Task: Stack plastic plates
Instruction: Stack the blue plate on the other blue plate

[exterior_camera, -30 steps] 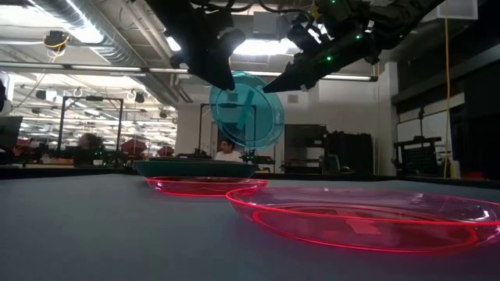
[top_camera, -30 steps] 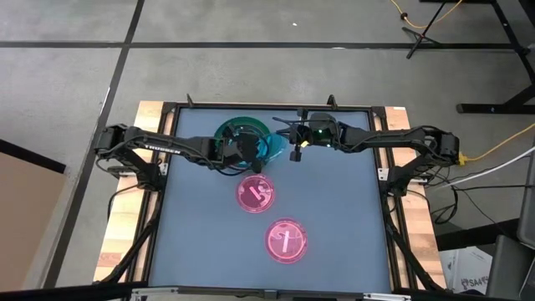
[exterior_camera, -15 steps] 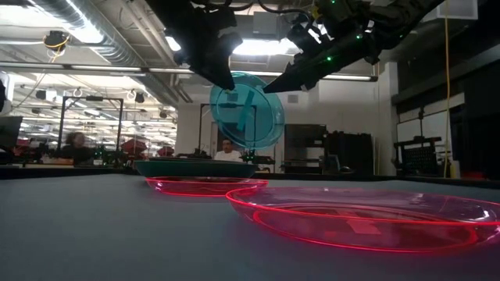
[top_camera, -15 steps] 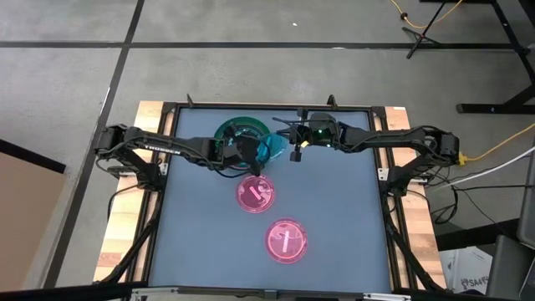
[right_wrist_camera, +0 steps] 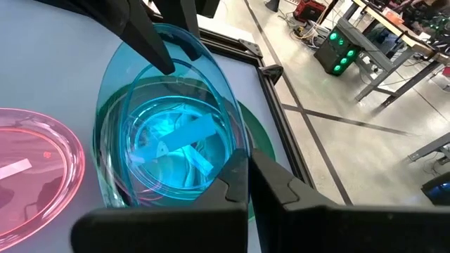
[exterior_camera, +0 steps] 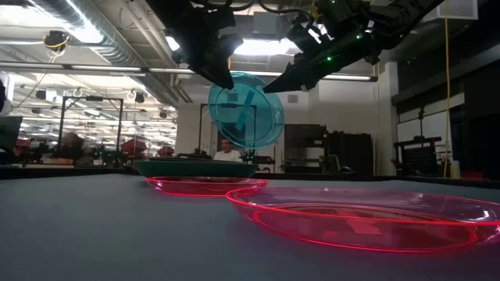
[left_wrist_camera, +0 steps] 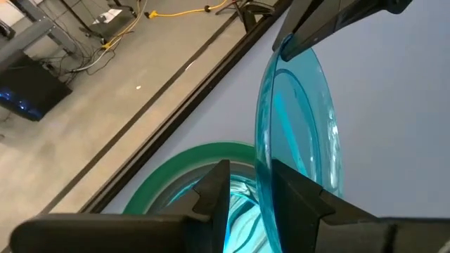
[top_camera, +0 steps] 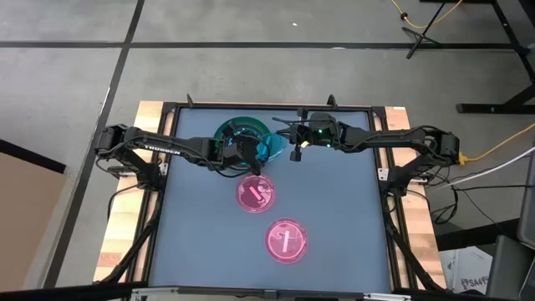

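In the low view the right gripper pinches a translucent cyan plate (exterior_camera: 245,110) by its rim, on edge in the air, its jaws closed on it. Over the last second the plate has barely shifted, so the placing is not yet done. Just beyond, the left gripper hovers beside it, jaws part open around the plate. Below the jaws sits the dark green plate (top_camera: 242,129) holding cyan plates; how many is hard to tell. Two pink plates (top_camera: 256,194) lie well apart on the desk (top_camera: 343,217).

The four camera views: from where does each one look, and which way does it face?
High: overhead, facing down on the table and both arms.
Low: table height, level past pink plates at the tilted cyan plate.
Left wrist: past the left pincer, part open around that plate's rim.
Right wrist: past the shut right pincer.
All share the cyan plate.
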You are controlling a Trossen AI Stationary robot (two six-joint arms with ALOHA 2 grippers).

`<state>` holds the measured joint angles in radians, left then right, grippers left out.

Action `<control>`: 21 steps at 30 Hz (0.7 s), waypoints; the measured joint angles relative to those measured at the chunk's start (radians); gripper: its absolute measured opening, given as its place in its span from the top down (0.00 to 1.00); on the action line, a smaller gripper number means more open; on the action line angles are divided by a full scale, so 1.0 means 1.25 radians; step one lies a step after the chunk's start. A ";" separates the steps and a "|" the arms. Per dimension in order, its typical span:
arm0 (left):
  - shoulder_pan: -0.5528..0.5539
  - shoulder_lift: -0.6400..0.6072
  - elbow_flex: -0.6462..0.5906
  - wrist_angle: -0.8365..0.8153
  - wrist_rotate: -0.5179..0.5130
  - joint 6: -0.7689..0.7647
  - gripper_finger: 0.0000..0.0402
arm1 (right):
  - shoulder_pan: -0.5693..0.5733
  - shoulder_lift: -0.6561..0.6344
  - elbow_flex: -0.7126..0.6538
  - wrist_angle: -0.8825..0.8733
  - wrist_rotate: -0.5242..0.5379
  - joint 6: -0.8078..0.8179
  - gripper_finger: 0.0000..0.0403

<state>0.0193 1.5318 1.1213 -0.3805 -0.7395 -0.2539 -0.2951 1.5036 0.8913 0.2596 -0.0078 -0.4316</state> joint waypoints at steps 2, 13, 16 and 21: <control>0.000 0.000 0.000 0.000 -0.001 -0.011 0.78 | 0.000 0.000 0.000 0.000 0.000 0.000 1.00; 0.000 0.000 0.000 0.000 0.002 -0.026 0.98 | 0.000 0.000 0.000 0.000 0.001 0.000 1.00; 0.000 0.000 0.000 0.000 0.002 -0.026 0.98 | 0.000 0.000 0.000 0.000 0.000 0.000 1.00; 0.000 0.000 0.000 0.000 0.002 -0.026 0.99 | 0.000 0.000 0.000 0.000 -0.002 0.003 0.98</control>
<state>0.0193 1.5318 1.1213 -0.3803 -0.7376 -0.2859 -0.2951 1.5032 0.8913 0.2590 -0.0103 -0.4274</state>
